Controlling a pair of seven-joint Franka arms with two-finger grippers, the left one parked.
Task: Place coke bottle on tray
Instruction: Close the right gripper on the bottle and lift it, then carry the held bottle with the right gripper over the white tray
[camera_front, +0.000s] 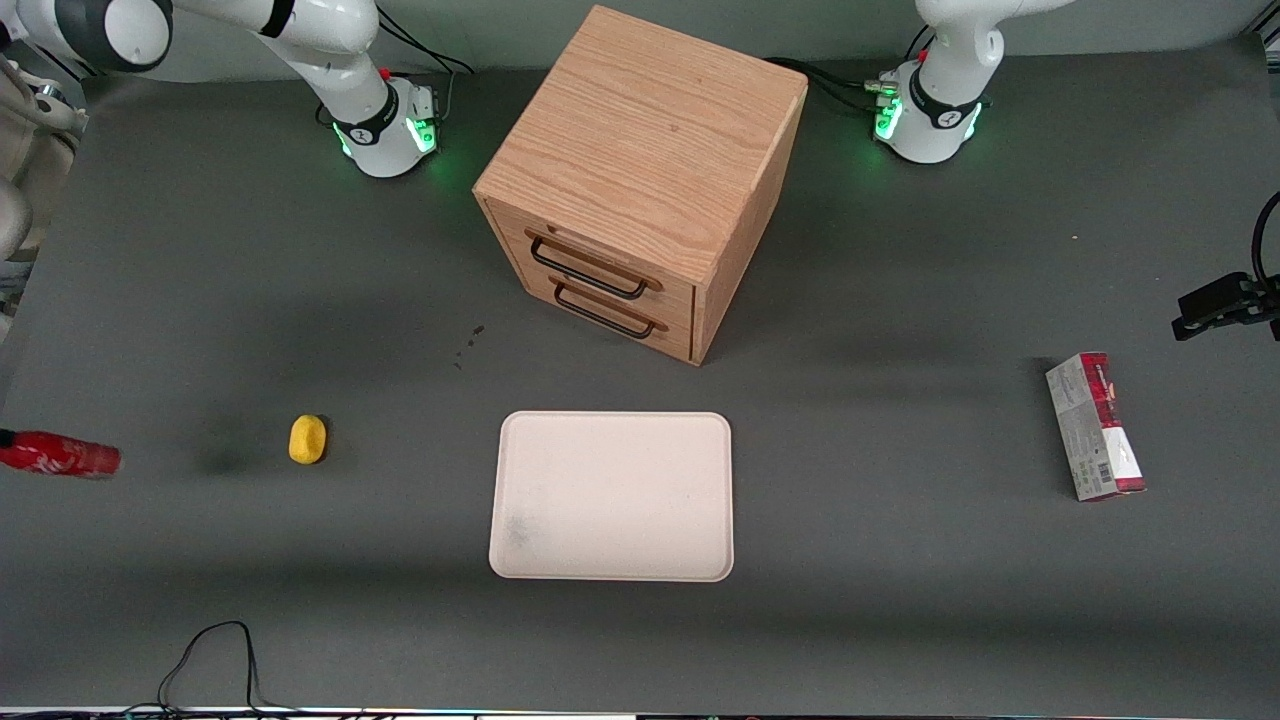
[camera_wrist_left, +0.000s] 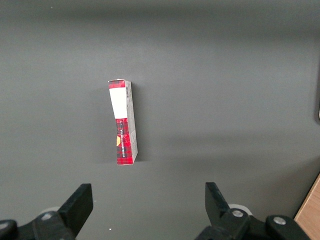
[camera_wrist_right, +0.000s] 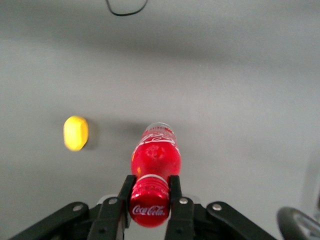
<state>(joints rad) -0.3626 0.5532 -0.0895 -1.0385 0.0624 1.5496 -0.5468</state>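
The dark grey table carries the tray at its middle. From the tray, the wooden drawer cabinet stands at 12 o'clock, the yellow lump at 9, and the red-and-grey carton at 3. The gripper clamps the coke bottle by its cap near the lump.

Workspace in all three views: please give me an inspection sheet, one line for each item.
Surface: dark grey table, small dark spots in front of the drawers.
Job's things: coke bottle held at its cap, at the working arm's end; tray bare, faintly smudged.
Clutter: yellow lump; red-and-grey carton lying flat toward the parked arm's end; wooden drawer cabinet.
Grippers: pincer shut on the bottle's cap.
Cables: black loop at the table's near edge.
Surroundings: pale things past the table's edge.
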